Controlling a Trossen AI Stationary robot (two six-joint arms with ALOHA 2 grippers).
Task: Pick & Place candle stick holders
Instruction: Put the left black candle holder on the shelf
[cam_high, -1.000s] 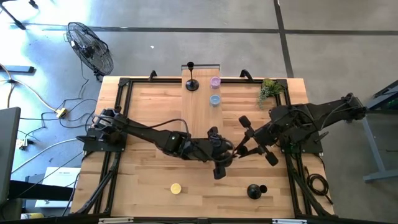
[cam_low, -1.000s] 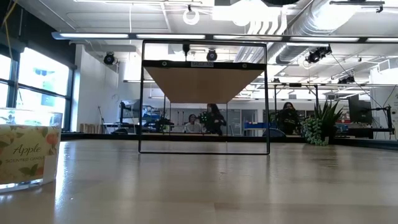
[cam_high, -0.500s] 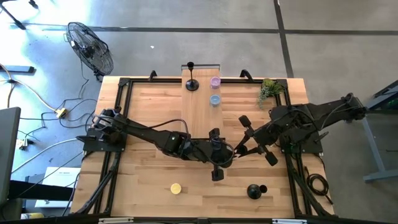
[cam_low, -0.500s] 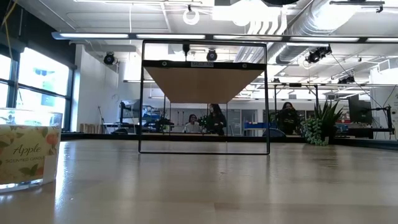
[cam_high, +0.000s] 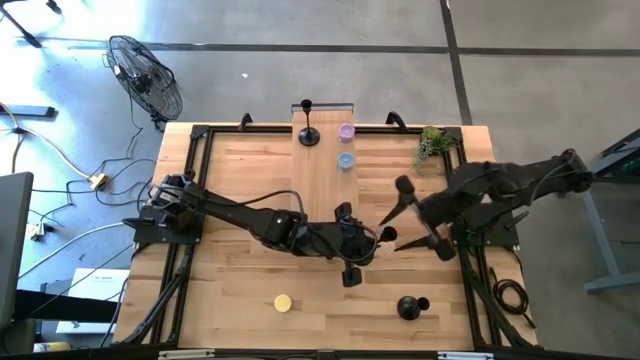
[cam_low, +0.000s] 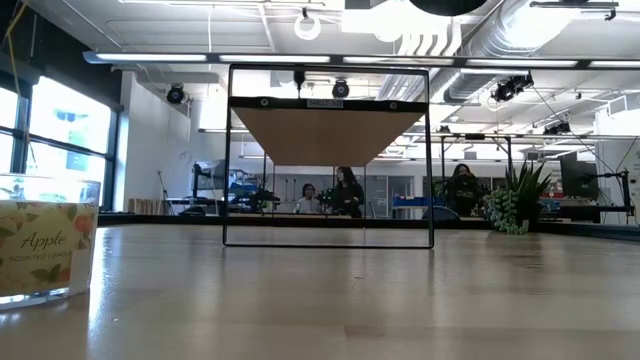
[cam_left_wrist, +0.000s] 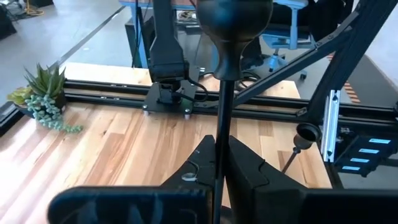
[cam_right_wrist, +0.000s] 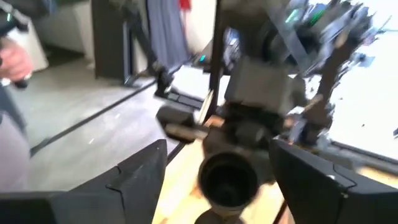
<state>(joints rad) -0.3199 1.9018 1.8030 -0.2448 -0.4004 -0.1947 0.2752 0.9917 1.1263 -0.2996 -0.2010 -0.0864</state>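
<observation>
One black candle stick holder (cam_left_wrist: 219, 112) hangs above the table's middle with my left gripper (cam_high: 362, 242) shut on it. My right gripper (cam_high: 392, 232) is open just to its right. In the right wrist view its fingers (cam_right_wrist: 140, 177) stand on either side of the holder's rounded end (cam_right_wrist: 230, 180) without touching. A second holder (cam_high: 308, 128) stands upright on the raised board at the far edge. A third (cam_high: 410, 306) stands upright on the table near the front right. My left gripper pinches the holder's thin stem (cam_left_wrist: 219, 155) between its two fingers (cam_left_wrist: 252, 171). The fingers reach level from the table's left and cross the upright stem. The stem runs up from the fingers to the candle cup (cam_left_wrist: 233, 18). The holder is lifted clear of the table.
A purple cup (cam_high: 346, 131) and a blue cup (cam_high: 346, 160) sit on the raised board (cam_high: 325, 165). A small plant (cam_high: 435, 143) stands at the far right, and a yellow candle (cam_high: 283, 302) near the front. A glass jar labelled Apple (cam_low: 45, 250) stands close in the low view.
My left gripper has shut on the holder's stem. My right gripper, which had been closed on the holder, has opened and drawn back a little toward the table's right edge. The holder has stayed above the table's middle.
</observation>
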